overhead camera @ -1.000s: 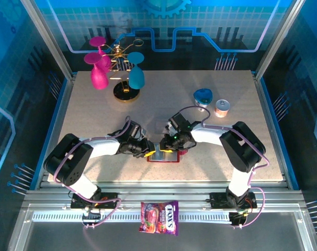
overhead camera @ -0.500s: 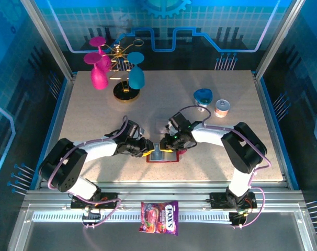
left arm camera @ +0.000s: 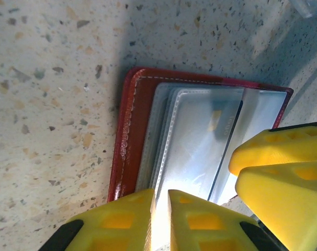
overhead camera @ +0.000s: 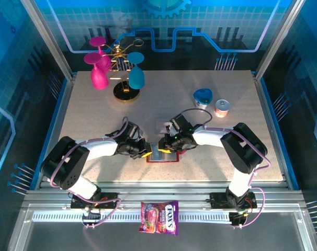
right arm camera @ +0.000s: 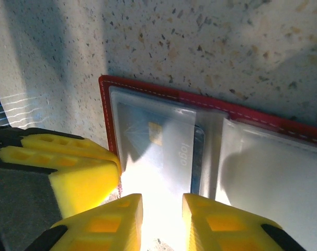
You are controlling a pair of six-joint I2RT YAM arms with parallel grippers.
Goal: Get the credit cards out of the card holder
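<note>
**Both grippers meeting over the open holder**

The left gripper (left arm camera: 161, 201) is showing only a thin slit between its fingers. The near edge of the holder (left arm camera: 128, 130) is running into that slit, and glare is hiding whether they are clamping it. The right gripper (right arm camera: 162, 205) is showing a slightly wider gap. A pale card (right arm camera: 156, 141) is lying just ahead of its fingers and reaching between them, but I cannot tell whether it is gripped. The red holder is lying open and flat on the table (left arm camera: 43, 78), directly ahead of both pairs of fingertips.
</note>
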